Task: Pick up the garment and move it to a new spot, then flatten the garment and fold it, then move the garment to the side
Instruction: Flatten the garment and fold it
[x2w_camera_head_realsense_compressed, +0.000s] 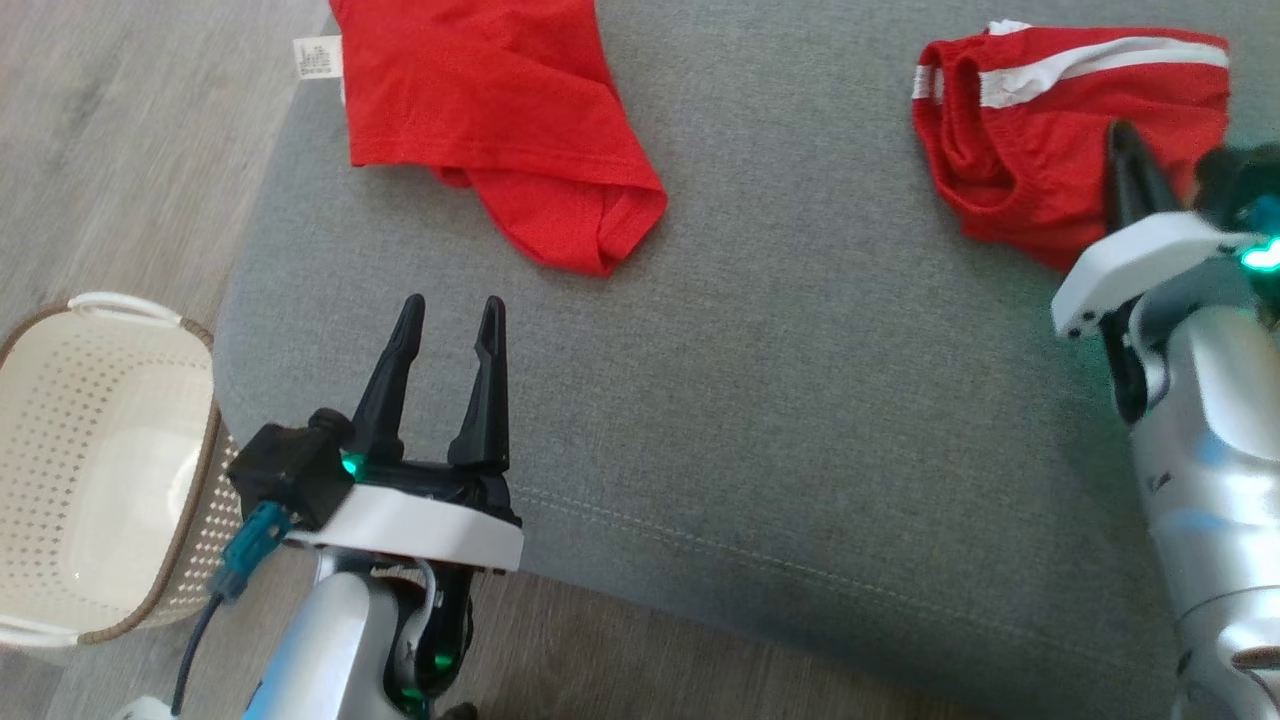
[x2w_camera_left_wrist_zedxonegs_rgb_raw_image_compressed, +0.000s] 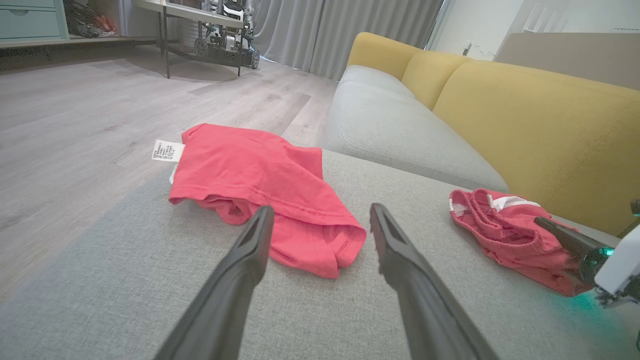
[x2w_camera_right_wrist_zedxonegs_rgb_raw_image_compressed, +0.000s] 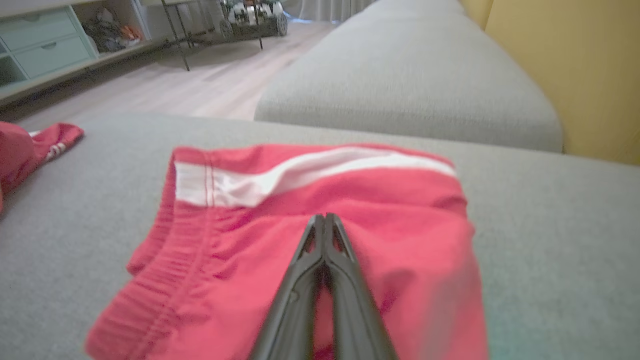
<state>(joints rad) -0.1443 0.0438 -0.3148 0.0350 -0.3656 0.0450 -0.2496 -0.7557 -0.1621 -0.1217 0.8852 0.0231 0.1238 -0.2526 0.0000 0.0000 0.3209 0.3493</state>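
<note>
The garment is a pair of red shorts (x2w_camera_head_realsense_compressed: 1040, 130) with a white stripe along one side and a gathered elastic waistband, lying crumpled and partly doubled over. In the head view it sits at about 2 o'clock on the grey seat cushion (x2w_camera_head_realsense_compressed: 800, 400), near the far edge. The right gripper (x2w_camera_head_realsense_compressed: 1125, 150) is over it with its two dark fingers pressed together; in the right wrist view the tips meet right on the red cloth, and I cannot tell whether any fabric is pinched between them. The left gripper (x2w_camera_head_realsense_compressed: 450, 315) is at 7 o'clock with its fingers spread apart, holding nothing

A second red garment, with white stripes and a white label (x2w_camera_head_realsense_compressed: 318, 57), lies rumpled at 11 o'clock, well apart from the shorts, its edge hanging past the cushion's corner. The cushion is a woven grey fabric with a stitched seam near its front edge. A yellow backrest (x2w_camera_left_wrist_zedxonegs_rgb_raw_image_compressed: 525, 125) rises behind it, and the floor (x2w_camera_head_realsense_compressed: 120, 150) is pale wood planks. A cream perforated basket (x2w_camera_head_realsense_compressed: 195, 440) stands on the floor at 8 o'clock, and grey curtains (x2w_camera_left_wrist_zedxonegs_rgb_raw_image_compressed: 325, 30) hang at the far end of the room
</note>
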